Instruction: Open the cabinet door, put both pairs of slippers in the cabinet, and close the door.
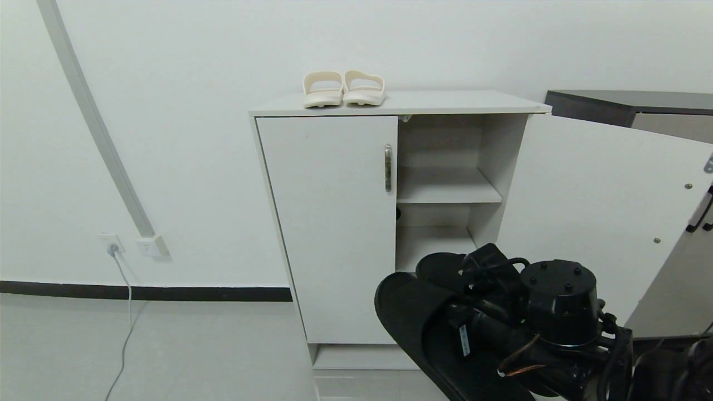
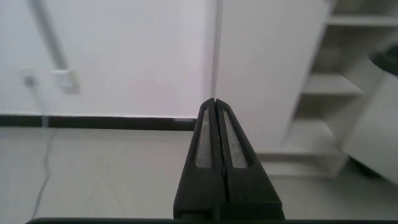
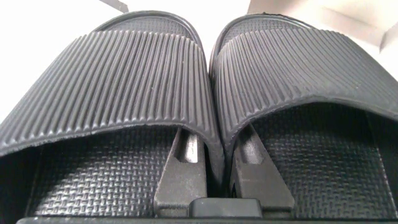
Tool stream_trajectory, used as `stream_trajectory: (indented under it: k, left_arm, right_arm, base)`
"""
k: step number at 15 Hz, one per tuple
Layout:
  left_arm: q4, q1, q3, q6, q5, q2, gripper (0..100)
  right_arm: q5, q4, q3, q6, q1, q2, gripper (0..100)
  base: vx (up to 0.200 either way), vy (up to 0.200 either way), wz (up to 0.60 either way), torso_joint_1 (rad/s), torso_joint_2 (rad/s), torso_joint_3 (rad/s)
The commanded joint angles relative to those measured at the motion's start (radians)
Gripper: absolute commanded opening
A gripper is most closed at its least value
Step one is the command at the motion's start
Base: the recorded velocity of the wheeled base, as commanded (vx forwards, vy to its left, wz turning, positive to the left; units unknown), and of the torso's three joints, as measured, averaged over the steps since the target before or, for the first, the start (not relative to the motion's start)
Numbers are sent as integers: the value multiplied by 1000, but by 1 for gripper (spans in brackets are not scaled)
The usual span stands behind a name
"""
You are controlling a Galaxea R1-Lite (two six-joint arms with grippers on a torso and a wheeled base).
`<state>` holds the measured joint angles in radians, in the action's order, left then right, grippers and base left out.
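- Cabinet (image 1: 445, 103) dead ahead of me, white, two doors; the left door (image 1: 328, 223) is shut, so that half is closed off.
- Right door (image 1: 601, 223) is swung wide open towards my right side. I judge step one as done.
- Inside I see an upper shelf (image 1: 445, 189) and a lower shelf (image 1: 431, 248), both bare where they show.
- Black slippers (image 1: 423, 317) are up in the air, low and in front of the open half, soles side by side, not yet inside. I call this the first loading step, in mid-carry.
- Cream slippers (image 1: 343, 89) sit as a pair on the cabinet top, above the shut door, untouched. That is the second load, by my reckoning.
- Right gripper (image 3: 214, 155) has one finger inside each black slipper, clamped on the two inner strap walls pressed between them. The grip looks firm.
- Left gripper (image 2: 215, 134) has its fingers pressed together on nothing, and it faces the floor and wall beside the cabinet.
- Next, as I read it, I push the black pair forward through the opening onto a shelf, keep the toes off the door edge and the shelf lip, and then let go.
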<state>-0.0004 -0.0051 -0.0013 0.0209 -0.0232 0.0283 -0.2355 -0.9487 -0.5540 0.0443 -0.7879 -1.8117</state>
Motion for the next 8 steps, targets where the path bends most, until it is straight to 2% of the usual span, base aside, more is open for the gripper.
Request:
stream_trajectory:
  k: [1, 3, 5, 8]
  left_arm:
    - [2, 1, 0, 5, -3, -27, 0]
    - [2, 1, 0, 22, -6, -27, 0]
    - [2, 1, 0, 17, -6, -27, 0]
    - [2, 1, 0, 10, -4, -27, 0]
  right_arm:
    - [-33, -2, -9, 0, -8, -15, 0]
    - [-126, -2, -67, 6, -13, -57, 0]
    - [-229, -16, -122, 13, -31, -117, 0]
    - [-442, -51, -277, 69, -51, -264, 0]
  base:
    - [0, 0, 0, 0, 0, 0]
    - [0, 0, 0, 0, 0, 0]
    - [0, 0, 0, 0, 0, 0]
    - [0, 0, 0, 0, 0, 0]
